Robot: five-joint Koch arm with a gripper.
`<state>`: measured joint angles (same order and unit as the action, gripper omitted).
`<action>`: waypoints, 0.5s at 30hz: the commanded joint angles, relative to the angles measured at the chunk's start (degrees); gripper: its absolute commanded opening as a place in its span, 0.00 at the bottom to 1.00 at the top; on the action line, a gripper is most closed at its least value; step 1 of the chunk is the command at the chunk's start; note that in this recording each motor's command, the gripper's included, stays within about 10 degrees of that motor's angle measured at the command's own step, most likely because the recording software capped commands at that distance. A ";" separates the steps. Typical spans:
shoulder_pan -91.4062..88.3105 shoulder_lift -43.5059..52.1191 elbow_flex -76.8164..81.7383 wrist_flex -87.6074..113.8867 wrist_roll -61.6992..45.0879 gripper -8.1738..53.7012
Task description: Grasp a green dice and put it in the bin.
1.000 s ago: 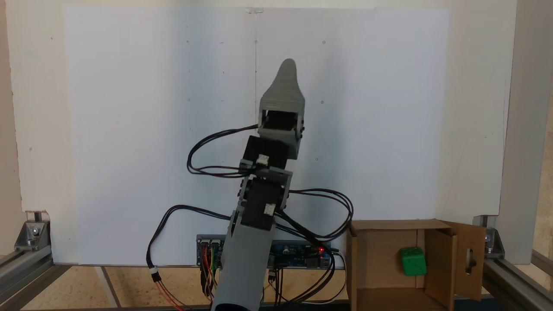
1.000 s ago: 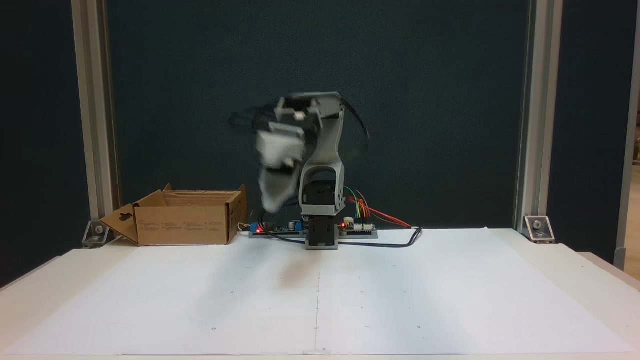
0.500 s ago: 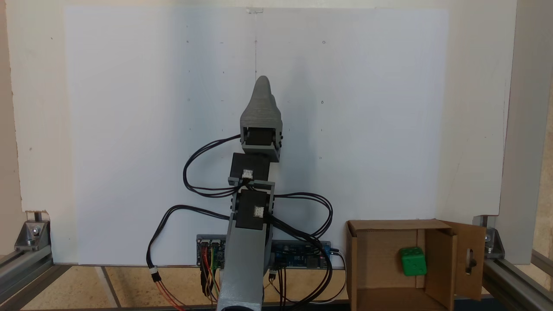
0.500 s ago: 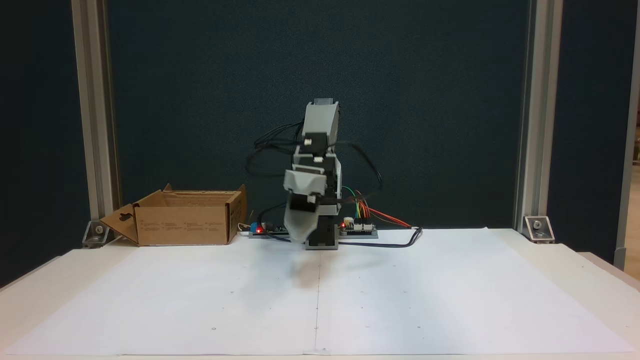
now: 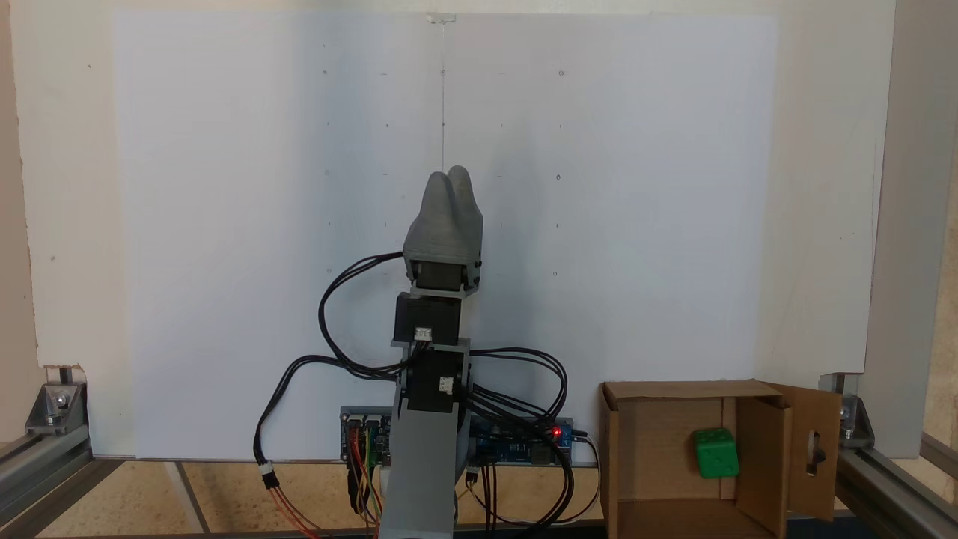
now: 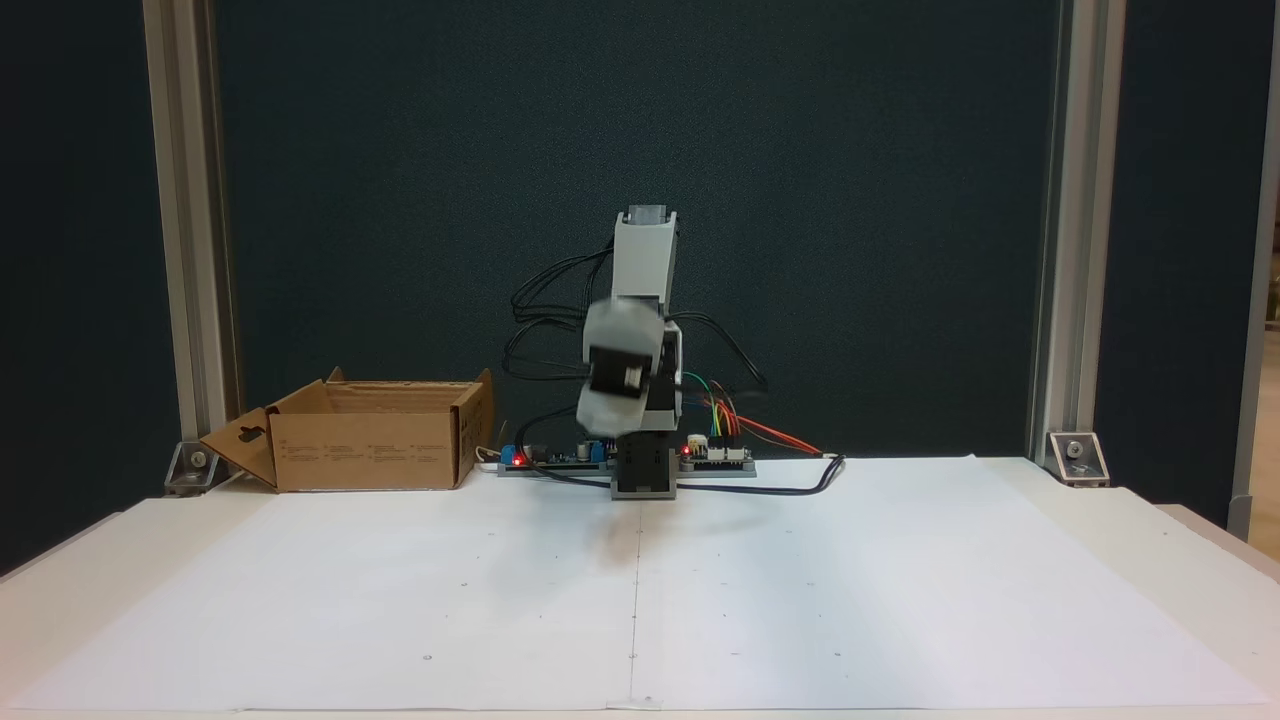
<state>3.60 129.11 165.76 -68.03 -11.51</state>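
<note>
The green dice (image 5: 715, 453) lies inside the bin (image 5: 651, 442), a brown cardboard box with its flaps folded out, at the lower right of a fixed view. Seen from the front in a fixed view, the bin (image 6: 365, 462) stands at the back left of the table and the dice is hidden inside it. My gripper (image 5: 451, 174) points along the middle of the white sheet, its two grey tips partly open with nothing between them. It hangs blurred in front of the arm's base, above the table, in a fixed view (image 6: 600, 420), well apart from the bin.
A controller board (image 5: 516, 442) with a red light and loose black cables sits by the arm's base. Coloured wires (image 6: 730, 425) run to the right of the base. Aluminium frame posts (image 6: 185, 250) stand at both back corners. A white paper sheet (image 6: 800, 600) covers the table.
The arm has swung from leaning toward the bin back to the middle and folded in, drawing the gripper closer to its base. The dice has stayed in the bin.
</note>
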 commanded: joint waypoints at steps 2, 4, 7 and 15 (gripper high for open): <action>0.00 6.50 0.09 -4.48 2.29 0.83; 0.00 6.50 1.05 -6.50 2.20 0.83; 0.00 6.50 2.64 -8.61 2.29 0.83; 0.00 6.50 8.00 -13.54 2.20 0.83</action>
<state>3.60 129.11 173.58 -76.73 -11.51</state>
